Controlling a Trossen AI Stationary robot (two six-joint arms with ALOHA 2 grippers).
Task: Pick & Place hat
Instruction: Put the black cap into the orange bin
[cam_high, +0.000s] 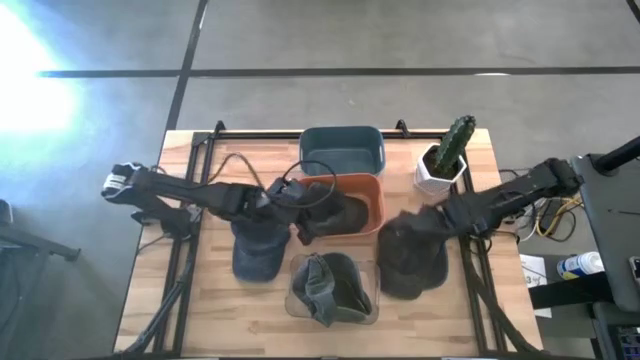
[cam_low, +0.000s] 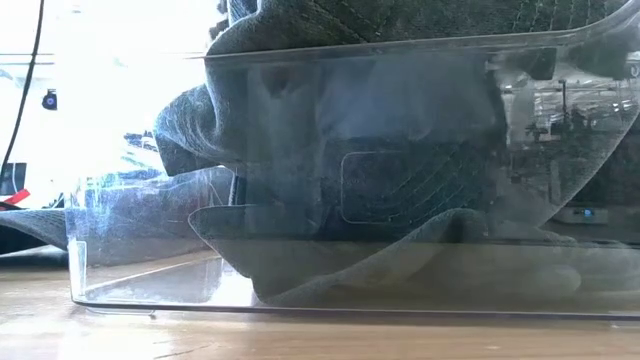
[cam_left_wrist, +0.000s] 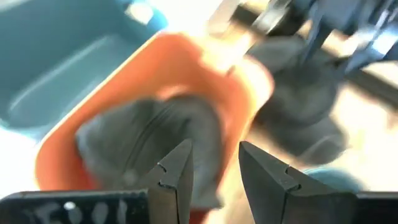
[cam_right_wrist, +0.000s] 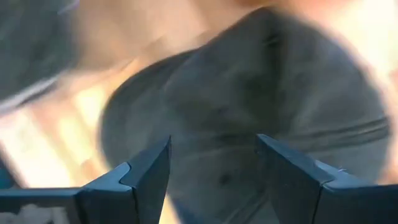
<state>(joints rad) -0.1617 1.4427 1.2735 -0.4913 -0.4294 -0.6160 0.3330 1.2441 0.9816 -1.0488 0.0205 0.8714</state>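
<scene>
A dark grey hat (cam_high: 345, 212) (cam_left_wrist: 149, 143) lies inside the orange bin (cam_high: 377, 195) (cam_left_wrist: 245, 87). My left gripper (cam_high: 305, 222) (cam_left_wrist: 214, 158) is open high above that hat, at the bin's left side. A second dark hat (cam_high: 410, 268) (cam_right_wrist: 267, 93) rests on the table to the right of the orange bin. My right gripper (cam_high: 420, 228) (cam_right_wrist: 214, 149) is open over this hat's far part. A blue-grey hat (cam_high: 257, 255) lies on the table under the left arm. An olive-grey hat (cam_high: 325, 285) (cam_low: 400, 190) sits crumpled in the clear bin (cam_high: 370, 310) (cam_low: 140, 285).
An empty blue bin (cam_high: 340, 155) (cam_left_wrist: 56, 56) stands behind the orange one. A cactus in a white pot (cam_high: 445, 160) stands at the far right corner, close to the right arm. Bare wood shows at the near left and near right corners of the table.
</scene>
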